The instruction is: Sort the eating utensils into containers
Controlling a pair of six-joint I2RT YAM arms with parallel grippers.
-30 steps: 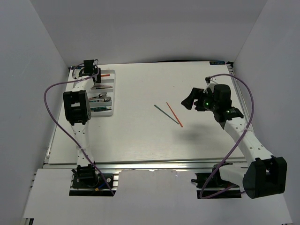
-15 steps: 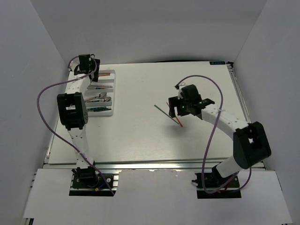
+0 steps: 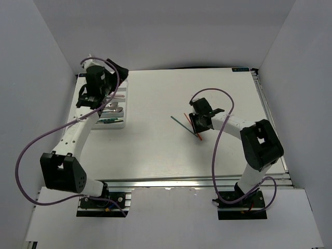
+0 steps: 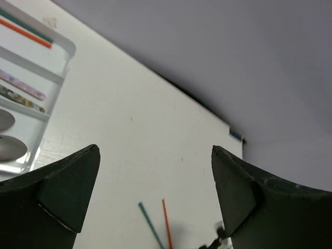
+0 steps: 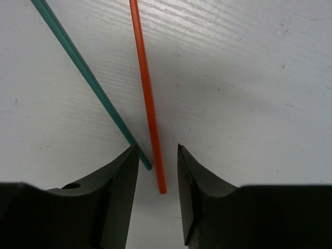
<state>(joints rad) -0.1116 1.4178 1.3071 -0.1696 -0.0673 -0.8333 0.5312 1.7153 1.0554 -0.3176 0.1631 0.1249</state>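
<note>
A red chopstick [image 5: 145,88] and a green chopstick [image 5: 83,70] lie in a narrow V on the white table mid-right, also red [image 3: 200,138] and green [image 3: 180,123] in the top view. My right gripper [image 5: 158,150] is down over their near ends [image 3: 198,124]. Its jaws stand narrowly apart: the red tip lies between them untouched, the green tip at the left finger. My left gripper [image 4: 155,150] hangs wide open and empty over the white tray [image 3: 123,118]. The tray's far slot holds another red chopstick [image 4: 26,32] and green one [image 4: 26,25]. Other slots show patterned handles [image 4: 23,85] and spoon bowls [image 4: 10,148].
White walls close in the table on the left, back and right. The tray [image 4: 52,78] sits at the far left of the table. The left arm's purple cable [image 3: 31,150] loops out over the left edge.
My right arm swung left and came down onto the two loose chopsticks, its jaws narrowing round their ends. My left gripper opened wide and drew back from the tray's far slot, now raised.
</note>
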